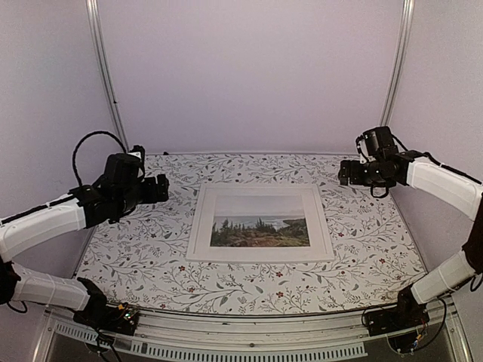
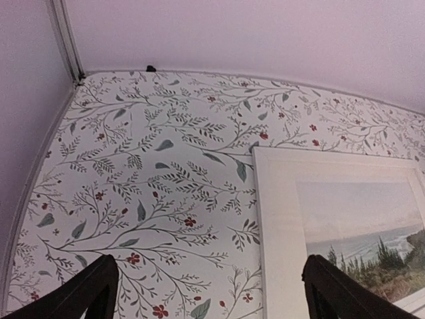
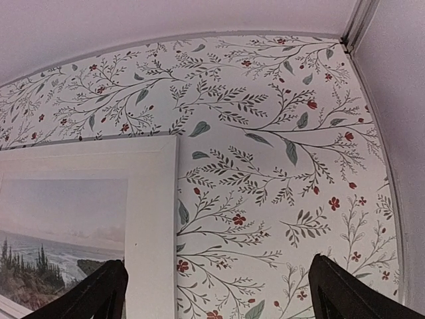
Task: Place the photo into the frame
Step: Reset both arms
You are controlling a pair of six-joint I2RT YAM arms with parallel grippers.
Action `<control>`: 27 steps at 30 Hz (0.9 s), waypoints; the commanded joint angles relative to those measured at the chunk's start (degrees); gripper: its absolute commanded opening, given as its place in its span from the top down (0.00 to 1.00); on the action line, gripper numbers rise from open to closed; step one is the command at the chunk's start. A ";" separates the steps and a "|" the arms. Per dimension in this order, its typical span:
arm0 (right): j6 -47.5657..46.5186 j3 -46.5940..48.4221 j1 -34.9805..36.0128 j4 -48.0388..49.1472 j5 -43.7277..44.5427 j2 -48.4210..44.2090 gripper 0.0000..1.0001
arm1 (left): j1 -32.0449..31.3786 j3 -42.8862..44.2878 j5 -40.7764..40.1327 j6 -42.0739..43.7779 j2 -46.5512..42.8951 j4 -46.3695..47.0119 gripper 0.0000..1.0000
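Observation:
The thin white frame (image 1: 259,259) lies flat in the middle of the flowered table. The photo (image 1: 260,222) lies face up inside the frame's outline, its landscape picture and wide white border showing. My left gripper (image 1: 162,188) hovers open left of the frame, above the table and apart from it. My right gripper (image 1: 346,173) hovers open off the frame's far right corner. The left wrist view shows the frame's left edge (image 2: 255,199) and the photo (image 2: 358,219) between my open left gripper's (image 2: 209,279) dark fingers. In the right wrist view, the frame's right edge (image 3: 174,199) and the photo (image 3: 66,212) lie below my open right gripper (image 3: 218,279).
The table (image 1: 136,249) wears a cloth printed with leaves and small red flowers. Plain pale walls close it in at the back and both sides, with metal posts (image 1: 106,75) in the corners. Both arm bases sit at the near edge.

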 commanded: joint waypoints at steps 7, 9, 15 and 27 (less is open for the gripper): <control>-3.70 -10.36 -0.09 8.16 6.39 -16.28 0.01 | 2.61 0.50 -12.37 5.63 -10.34 -0.42 0.00; -3.58 -12.06 -0.07 9.08 6.32 -18.84 0.01 | 2.88 -0.46 -13.70 5.61 -11.98 -0.01 0.00; -4.69 -15.55 -0.03 9.18 2.78 -24.50 0.01 | 2.91 -4.21 -9.49 7.59 -17.66 3.52 0.00; -3.45 -19.02 -0.09 11.99 2.20 -28.44 0.01 | 2.61 -7.73 -3.14 8.51 -20.97 6.97 0.00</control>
